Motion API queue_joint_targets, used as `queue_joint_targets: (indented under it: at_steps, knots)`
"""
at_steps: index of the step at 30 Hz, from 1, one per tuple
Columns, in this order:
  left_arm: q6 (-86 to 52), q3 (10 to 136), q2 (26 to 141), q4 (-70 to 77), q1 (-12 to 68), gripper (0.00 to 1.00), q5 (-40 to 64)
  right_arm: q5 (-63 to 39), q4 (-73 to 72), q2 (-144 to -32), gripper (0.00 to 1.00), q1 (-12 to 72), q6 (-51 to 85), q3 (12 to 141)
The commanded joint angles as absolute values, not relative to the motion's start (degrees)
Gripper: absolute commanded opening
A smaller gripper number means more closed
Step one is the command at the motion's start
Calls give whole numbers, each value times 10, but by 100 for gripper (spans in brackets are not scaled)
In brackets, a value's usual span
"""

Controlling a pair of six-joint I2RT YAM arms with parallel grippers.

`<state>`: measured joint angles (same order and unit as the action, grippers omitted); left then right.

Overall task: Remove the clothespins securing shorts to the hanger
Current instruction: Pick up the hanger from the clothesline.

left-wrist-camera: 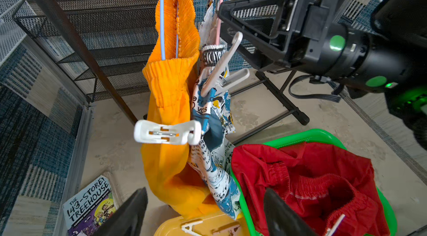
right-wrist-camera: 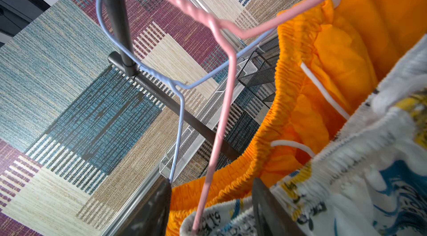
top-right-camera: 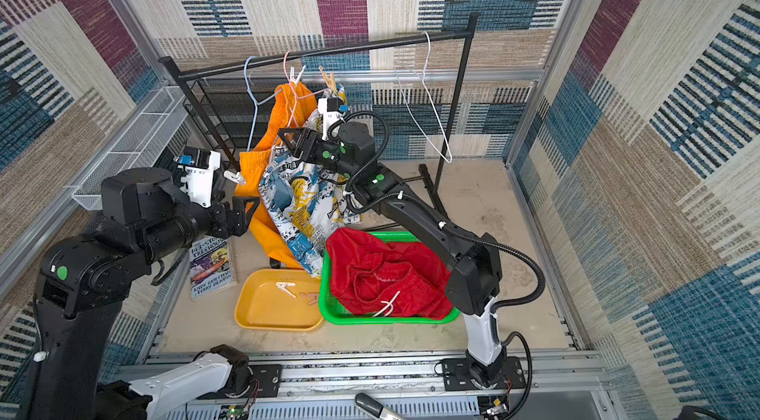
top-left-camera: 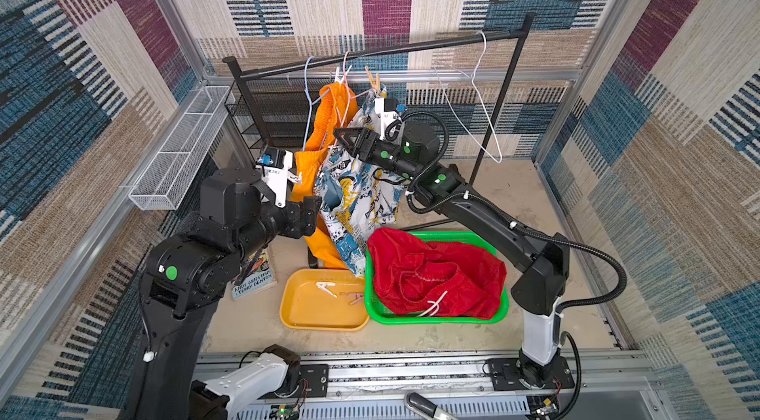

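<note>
Orange shorts [top-left-camera: 325, 117] and printed shorts [top-left-camera: 357, 191] hang from a blue hanger [top-left-camera: 308, 109] and a pink hanger [top-left-camera: 347, 80]. White clothespins [top-left-camera: 339, 74] and tan ones [top-left-camera: 373, 78] grip their tops. One white clothespin [left-wrist-camera: 167, 134] sits on the orange pair, another [left-wrist-camera: 221, 70] on the printed waistband. Red shorts [top-left-camera: 436, 274] lie in the green basket [top-left-camera: 499, 309]. My left gripper [left-wrist-camera: 205, 216] is open, just left of the hanging shorts. My right gripper [right-wrist-camera: 211, 211] stands open at the pink wire and the printed waistband, beside that upper clothespin.
A yellow tray [top-left-camera: 296, 315] holds a white and a tan clothespin. A book [top-left-camera: 253, 278] lies left of it. The black rail [top-left-camera: 411, 48] also carries an empty white hanger [top-left-camera: 477, 80]. A black mesh shelf [top-left-camera: 283, 109] and a white wire basket [top-left-camera: 181, 146] stand at back left.
</note>
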<state>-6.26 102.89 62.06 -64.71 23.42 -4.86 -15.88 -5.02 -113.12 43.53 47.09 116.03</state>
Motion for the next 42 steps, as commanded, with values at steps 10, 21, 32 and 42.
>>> queue_joint_targets:
  at_steps: [10, 21, 32, 42]
  knots:
    - [-91, 941, 585, -593, 234, 82, -3, -177, -51, -1199, 35, 436, 534, 1276]
    - [-94, 905, 570, -586, 235, 82, -3, -141, -6, -1201, 16, 438, 530, 1346]
    - [-93, 890, 570, -572, 234, 82, 3, -124, 30, -1187, 11, 437, 522, 1376]
    - [-94, 874, 573, -558, 235, 82, 10, -93, -53, -1051, 10, 438, 506, 1170]
